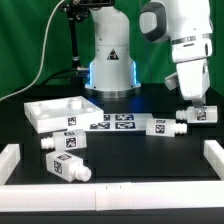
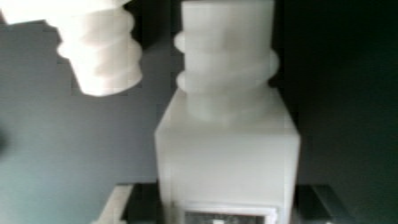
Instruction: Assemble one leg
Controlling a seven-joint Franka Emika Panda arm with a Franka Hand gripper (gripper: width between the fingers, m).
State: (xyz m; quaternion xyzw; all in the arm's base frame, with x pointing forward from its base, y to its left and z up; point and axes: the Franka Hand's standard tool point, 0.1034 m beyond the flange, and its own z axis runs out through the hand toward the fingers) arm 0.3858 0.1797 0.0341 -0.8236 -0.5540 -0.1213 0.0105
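The gripper [image 1: 192, 104] is clamped on one leg [image 2: 224, 135], with a finger against each side. This leg is held just above the table to the exterior view's right of the marker board [image 1: 113, 122]. A second leg [image 1: 164, 127] lies between it and the board.

White leg [image 2: 228, 150] close up, another leg [image 2: 103, 50] just beside

The exterior view is lit evenly; white parts are washed out against the black table [image 1: 135, 160]. A blue glow is seen at the arm base [image 1: 108, 72]. The wrist view is blurred, and the leg [image 2: 228, 130] is overexposed.
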